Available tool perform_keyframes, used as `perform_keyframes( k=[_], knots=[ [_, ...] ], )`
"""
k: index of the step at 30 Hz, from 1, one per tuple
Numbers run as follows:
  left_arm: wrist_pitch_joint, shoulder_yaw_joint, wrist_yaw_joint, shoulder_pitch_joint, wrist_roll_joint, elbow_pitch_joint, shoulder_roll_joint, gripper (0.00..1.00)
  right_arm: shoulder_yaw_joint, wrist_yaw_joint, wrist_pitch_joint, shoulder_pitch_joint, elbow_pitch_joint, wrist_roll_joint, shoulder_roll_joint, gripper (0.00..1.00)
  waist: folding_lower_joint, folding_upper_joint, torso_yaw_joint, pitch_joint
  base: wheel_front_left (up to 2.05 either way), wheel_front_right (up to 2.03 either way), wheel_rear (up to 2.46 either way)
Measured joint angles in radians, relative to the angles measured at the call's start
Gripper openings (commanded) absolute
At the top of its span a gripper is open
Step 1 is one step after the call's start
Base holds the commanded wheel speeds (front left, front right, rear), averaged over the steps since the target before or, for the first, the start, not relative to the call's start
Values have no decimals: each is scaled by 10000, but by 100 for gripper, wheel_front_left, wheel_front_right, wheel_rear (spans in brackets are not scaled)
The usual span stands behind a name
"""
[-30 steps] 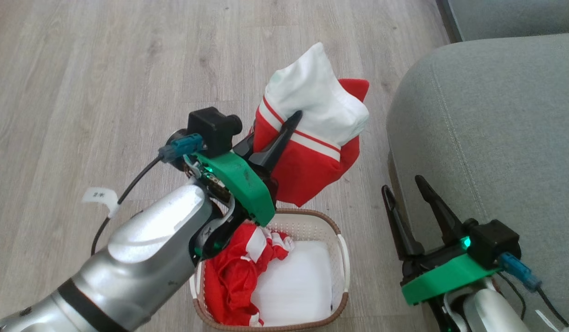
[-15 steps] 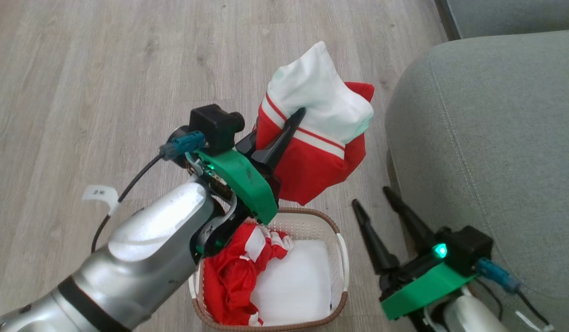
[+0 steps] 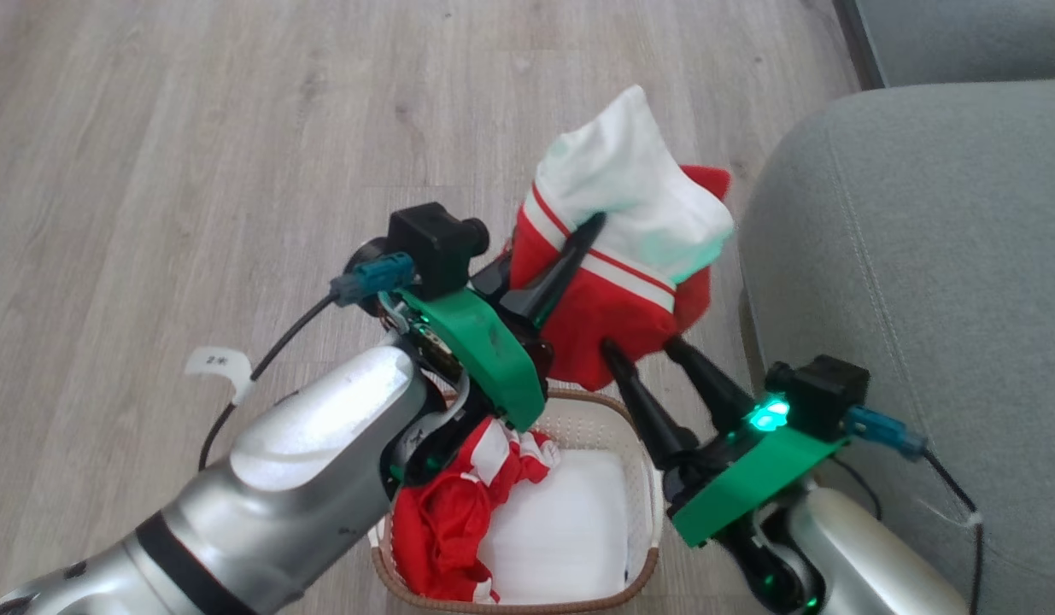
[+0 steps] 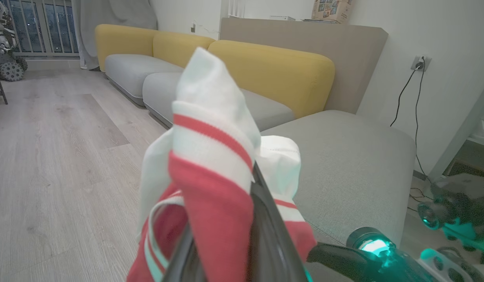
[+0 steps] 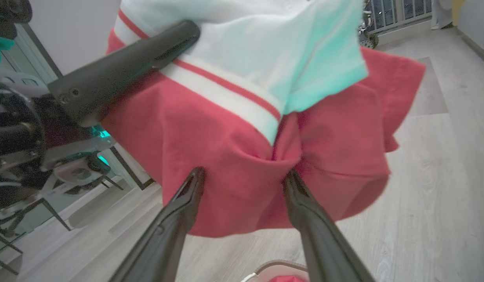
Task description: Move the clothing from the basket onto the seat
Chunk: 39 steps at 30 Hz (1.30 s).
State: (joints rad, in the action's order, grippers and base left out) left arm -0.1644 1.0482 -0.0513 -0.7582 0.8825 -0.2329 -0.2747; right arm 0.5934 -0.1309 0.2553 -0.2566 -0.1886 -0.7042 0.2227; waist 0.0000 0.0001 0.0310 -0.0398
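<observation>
Wood floor [image 3: 194, 128] on the left. Left gripper [image 3: 583, 243] is raised above the basket, jaws narrow, pinching 1 red-and-white garment [image 3: 630, 196]. The garment's white panel is bunched on top, striped band below it, red cloth hanging down, all clear of the basket. In the left wrist view the garment [image 4: 210, 156] wraps both fingers, seat [image 4: 355, 168] beyond it.

Basket [image 3: 591, 418] sits on the floor under the left wrist. More red clothing [image 3: 446, 521] is heaped in its left half, a white sheet [image 3: 561, 521] bare on the right.

Right gripper [image 3: 640, 344] has its jaws wide, holding nothing, 2 tips up against the red underside of the garment. In the right wrist view the fingertips [image 5: 196, 176] sit at the red fold; cannot tell if they press in.

Seat [image 3: 937, 256] is far right, just beside the basket, no clothing on it.
</observation>
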Motion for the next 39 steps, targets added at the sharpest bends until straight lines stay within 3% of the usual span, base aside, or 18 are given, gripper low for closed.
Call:
perform_keyframes(
  k=[9,18,19,20,21,39],
  knots=[
    [-44,167,88,0,2,-19,311,0,1267,0,0,-918,-867,-1555,4,100,0,0,308,86,0,0,0],
    [-44,337,173,2,17,-82,380,0,1476,0,0,-1457,-1062,-1753,-59,100,0,0,490,156,0,0,0],
    [-44,337,173,2,17,-84,380,0,1440,0,0,-1456,-1041,-1697,-75,76,0,0,493,142,0,0,0],
    [-44,337,173,2,17,-96,380,0,1354,0,0,-1456,-1005,-1609,-94,22,0,0,493,125,0,0,0],
    [-44,337,171,2,17,-125,380,0,1269,0,0,-1456,-976,-1536,-111,0,0,0,489,116,0,0,0],
    [-130,299,142,2,21,-257,307,0,351,0,-2,-1043,-399,-514,-77,0,1,0,256,-12,0,0,0]
  ],
)
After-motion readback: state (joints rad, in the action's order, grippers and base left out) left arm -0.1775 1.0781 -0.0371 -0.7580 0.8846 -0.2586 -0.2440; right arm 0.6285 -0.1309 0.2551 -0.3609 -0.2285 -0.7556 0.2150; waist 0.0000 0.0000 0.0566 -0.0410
